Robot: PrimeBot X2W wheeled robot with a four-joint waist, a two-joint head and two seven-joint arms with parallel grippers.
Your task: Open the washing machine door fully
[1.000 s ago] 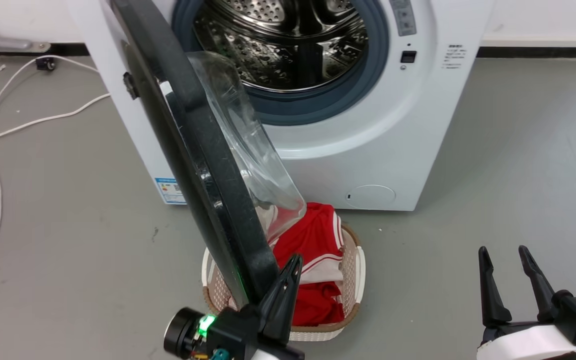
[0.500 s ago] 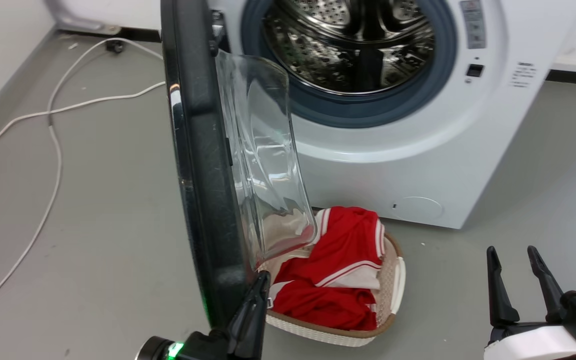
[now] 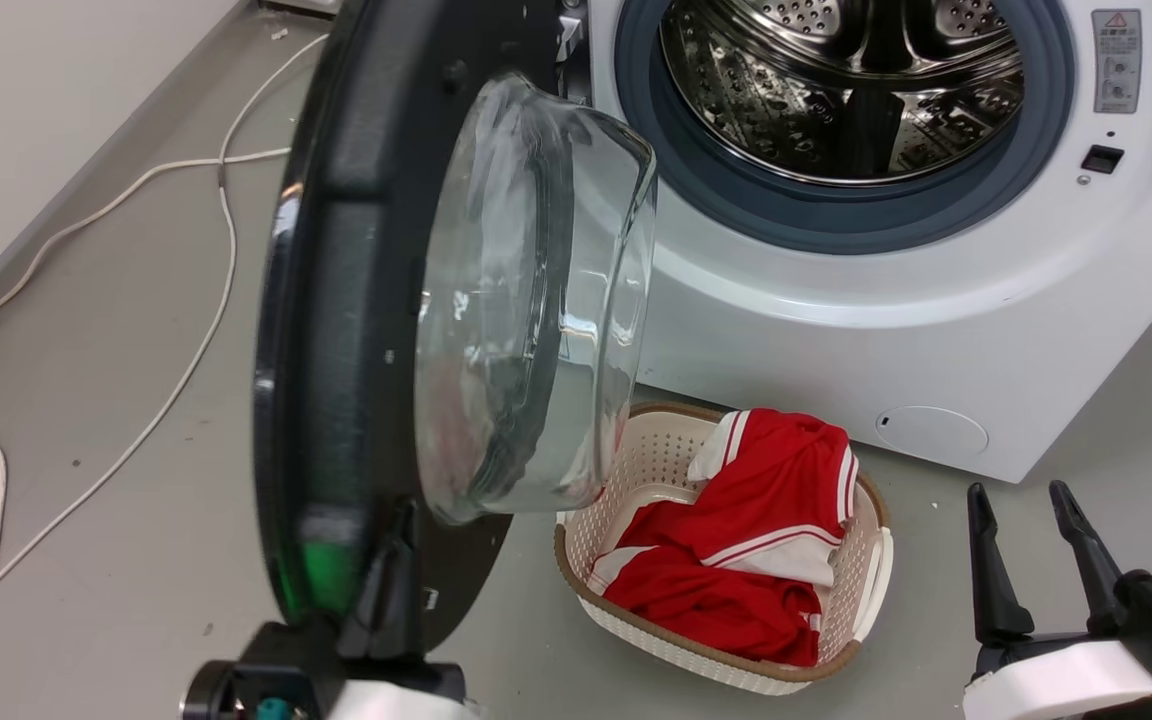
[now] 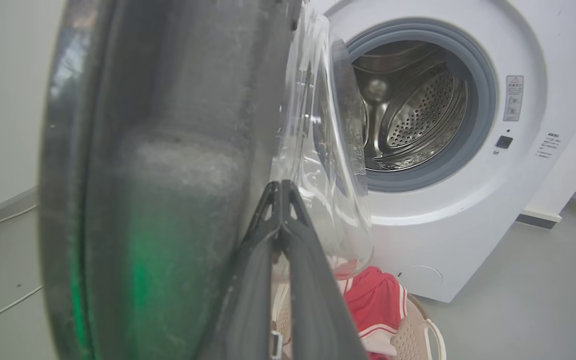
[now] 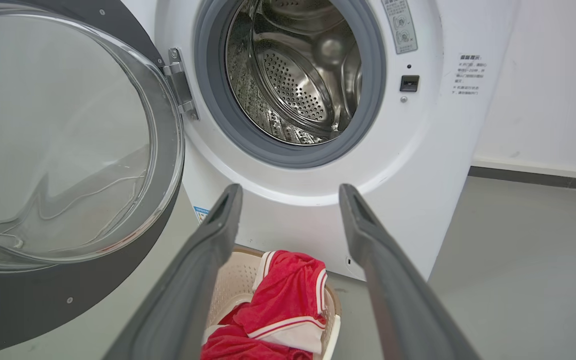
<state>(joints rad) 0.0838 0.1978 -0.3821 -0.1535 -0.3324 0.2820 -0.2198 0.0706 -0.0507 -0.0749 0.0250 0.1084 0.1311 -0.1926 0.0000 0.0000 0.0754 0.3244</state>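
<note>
Drum mouth (image 3: 841, 100) is wide open for a straight reach in. The door (image 3: 336, 330) juts out on the left with its glass bowl (image 3: 526, 300) bulging sideways, and the basket (image 3: 636, 465) sits on the floor (image 5: 518, 260) just under the opening. Open floor right of it, cable (image 3: 229, 230) left of the door.

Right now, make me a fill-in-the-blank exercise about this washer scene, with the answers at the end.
1. The door hangs open, baring the machine's steel ___.
2. The basket holds a ___ garment with white stripes.
3. The right gripper is ___ and holds nothing.
4. The shut left gripper is against the inner face of the ___.
Missing words: drum; red; open; door.
</note>
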